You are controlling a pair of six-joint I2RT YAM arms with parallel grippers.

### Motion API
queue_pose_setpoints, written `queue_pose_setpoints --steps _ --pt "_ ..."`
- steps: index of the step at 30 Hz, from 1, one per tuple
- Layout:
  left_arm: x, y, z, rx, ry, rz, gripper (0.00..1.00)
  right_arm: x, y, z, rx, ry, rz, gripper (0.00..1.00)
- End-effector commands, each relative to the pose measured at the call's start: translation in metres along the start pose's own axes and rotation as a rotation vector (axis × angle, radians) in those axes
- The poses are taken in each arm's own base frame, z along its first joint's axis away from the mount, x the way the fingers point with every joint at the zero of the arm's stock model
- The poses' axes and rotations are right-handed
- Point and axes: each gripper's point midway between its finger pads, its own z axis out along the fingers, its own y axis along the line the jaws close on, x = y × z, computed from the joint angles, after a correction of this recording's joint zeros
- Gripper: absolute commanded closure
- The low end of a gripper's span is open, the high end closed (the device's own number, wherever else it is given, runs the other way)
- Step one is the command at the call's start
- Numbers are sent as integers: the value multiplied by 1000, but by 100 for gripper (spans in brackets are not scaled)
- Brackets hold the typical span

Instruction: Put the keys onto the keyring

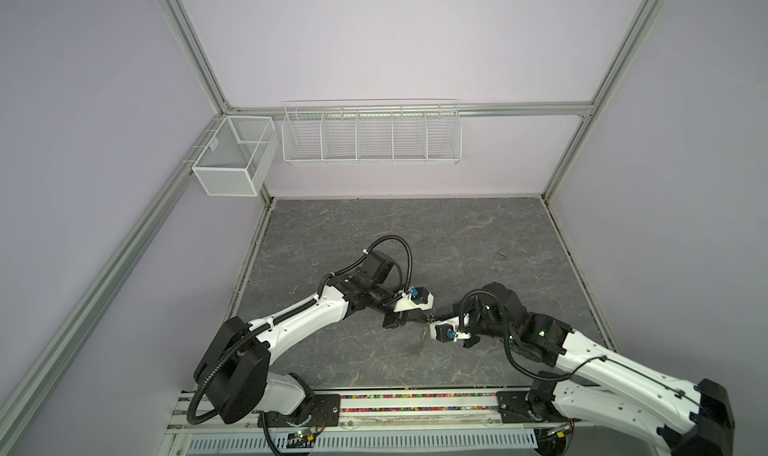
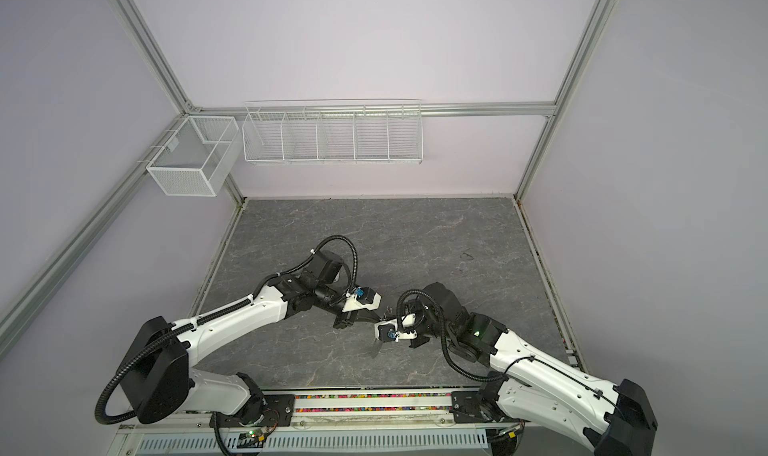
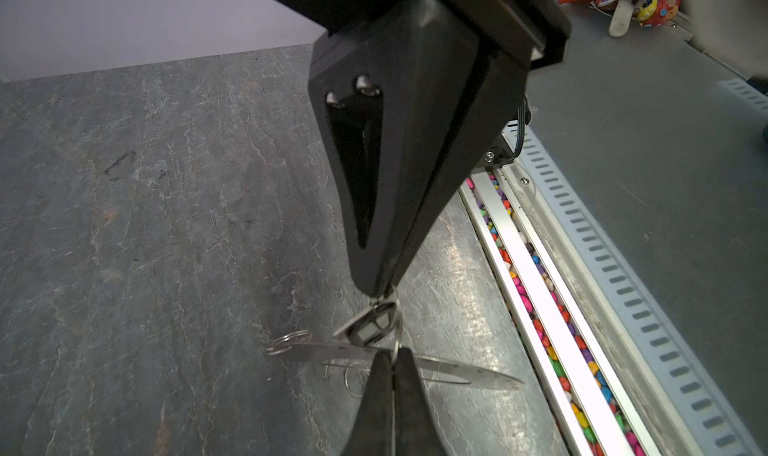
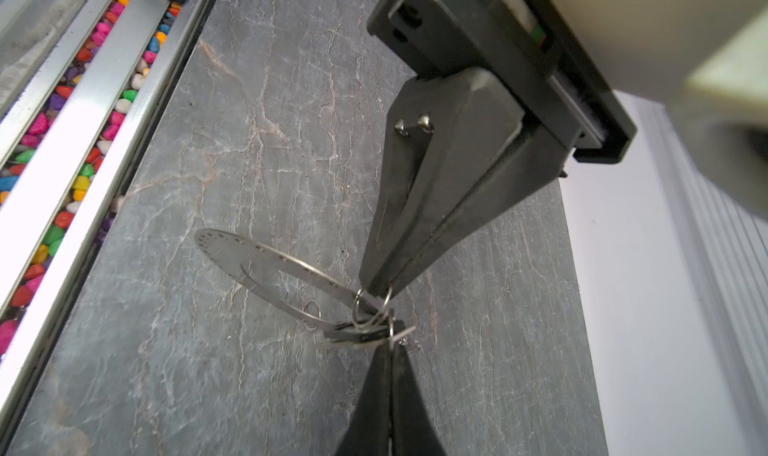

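Two wire baskets hang on the walls, a mesh box (image 1: 226, 175) at 11 o'clock and a five-bay rack (image 1: 371, 142) at 12, well clear of the table (image 1: 374, 241). Two arms meet tip to tip near its middle. The left gripper (image 3: 395, 352) has its fingers clamped on the single keyring (image 4: 224, 246), a flat grey disc with a hole-dotted rim, held above the table. The right gripper (image 4: 392, 348) has its fingers pinching the keys (image 4: 357, 334) by a wire ring; they are bunched too tightly to count.

Grey marbled tabletop (image 1: 415, 233); mesh basket (image 1: 232, 158) and divided wire rack (image 1: 372, 135) (both white) hang behind.
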Motion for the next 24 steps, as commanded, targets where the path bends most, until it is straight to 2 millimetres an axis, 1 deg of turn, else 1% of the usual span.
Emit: queue_pose_setpoints --steps 1,8,16,21,24 --pt "-13 -1 -2 20 -28 44 100 -6 0 0 -1 -21 -12 93" --pt "-14 0 -2 16 -28 47 100 -9 1 -1 -11 -38 -27 93" --pt "-15 4 -2 -3 -28 61 100 -11 10 -2 -50 -52 -39 93" --pt "-16 5 -3 -12 -30 68 100 -9 15 -4 -65 -49 -47 93" --pt "-16 5 -3 -16 -27 70 100 -9 14 -6 -56 -47 -46 93"
